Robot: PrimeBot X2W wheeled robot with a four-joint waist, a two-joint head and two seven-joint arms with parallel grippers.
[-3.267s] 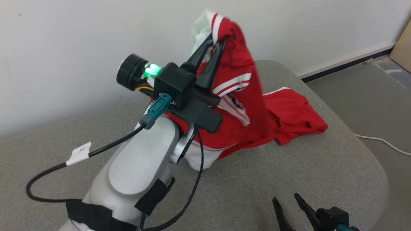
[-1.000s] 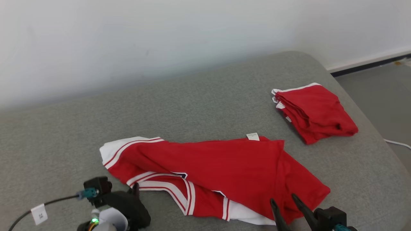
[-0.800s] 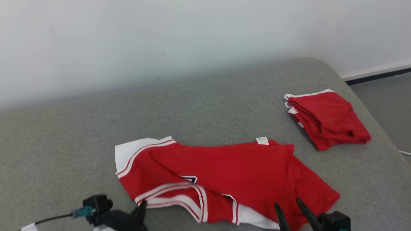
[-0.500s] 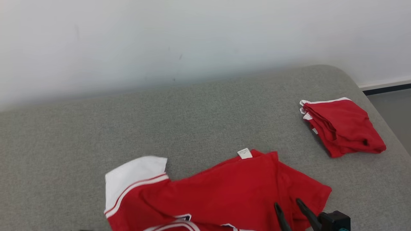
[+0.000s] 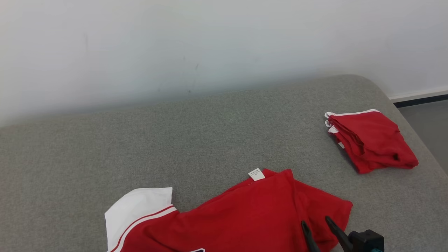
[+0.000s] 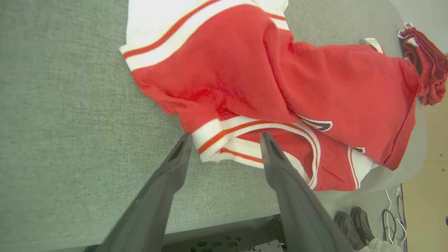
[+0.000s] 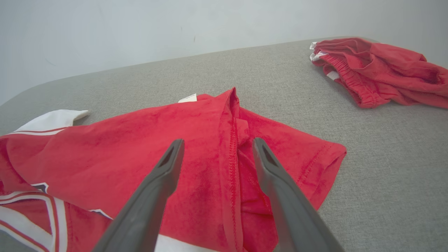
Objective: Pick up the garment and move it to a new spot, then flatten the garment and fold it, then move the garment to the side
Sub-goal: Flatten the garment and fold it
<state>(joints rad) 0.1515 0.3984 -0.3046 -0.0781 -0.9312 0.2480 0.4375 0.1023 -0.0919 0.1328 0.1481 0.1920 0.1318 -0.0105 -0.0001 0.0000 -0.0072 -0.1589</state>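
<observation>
Left tool [image 6: 225,136] newly open astride garment [image 6: 245,70] hem, right tool [image 7: 217,140] open too; white tag [image 5: 256,174] illegible.

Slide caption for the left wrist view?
Open left gripper at the striped edge of the rumpled red garment on the grey cushion.

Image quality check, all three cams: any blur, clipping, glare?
Head view: soft even light, no hard shadows; wall hazy above the grey cushion. Left wrist view: reds on the garment oversaturated and blotchy, no glare. Right wrist view: its own fingers soft up close, garment stitching crisp.
</observation>
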